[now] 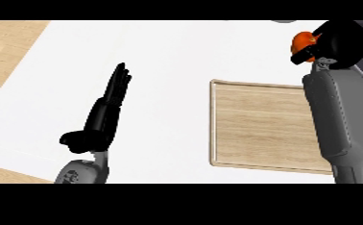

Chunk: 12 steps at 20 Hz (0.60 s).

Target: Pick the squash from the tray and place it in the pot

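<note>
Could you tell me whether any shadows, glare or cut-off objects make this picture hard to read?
Head view: lighting is even and flat, with no glare on the white counter; the light wooden tray casts only a thin edge shadow; the right hand hides most of the orange squash; the pot is not identifiable.

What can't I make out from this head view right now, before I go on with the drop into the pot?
- Pot: not identifiable in the head view; only a grey sliver at the top edge, near the right hand.
- Squash: mostly hidden by the right hand curled round it; only an orange patch shows.
- Tray: its right edge is covered by the right forearm.
- Left hand: open, seen edge-on, palm hidden.
</note>
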Motion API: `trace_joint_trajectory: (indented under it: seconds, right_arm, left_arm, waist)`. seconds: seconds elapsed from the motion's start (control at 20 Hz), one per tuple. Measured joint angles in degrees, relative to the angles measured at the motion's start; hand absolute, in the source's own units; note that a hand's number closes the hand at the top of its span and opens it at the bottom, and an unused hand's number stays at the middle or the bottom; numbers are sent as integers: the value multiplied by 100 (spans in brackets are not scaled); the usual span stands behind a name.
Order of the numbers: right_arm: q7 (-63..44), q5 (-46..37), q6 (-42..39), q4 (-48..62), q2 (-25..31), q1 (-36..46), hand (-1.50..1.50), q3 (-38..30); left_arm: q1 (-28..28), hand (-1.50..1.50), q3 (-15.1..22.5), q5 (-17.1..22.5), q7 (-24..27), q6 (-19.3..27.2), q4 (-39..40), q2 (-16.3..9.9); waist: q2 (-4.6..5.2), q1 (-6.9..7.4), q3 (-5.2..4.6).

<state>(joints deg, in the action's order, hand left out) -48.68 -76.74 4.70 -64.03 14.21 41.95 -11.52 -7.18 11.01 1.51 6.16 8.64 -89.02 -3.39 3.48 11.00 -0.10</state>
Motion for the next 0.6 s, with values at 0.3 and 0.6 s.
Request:
trace_joint_trajectory:
  seconds: [0.3, 0.6]
  right_arm:
    - [-723, -840, 218, 1186, 268, 1122, 150, -14]
    - [-1083, -1397, 428, 2228, 491, 1877, 150, -192]
  left_arm:
    - [-44, 0, -35, 12, -19, -6, 52, -2]
    - [-4, 0, -73, -3, -17, 47, 74, 10]
  waist:
    - [-4, 6, 1]
    - [-26, -126, 8]
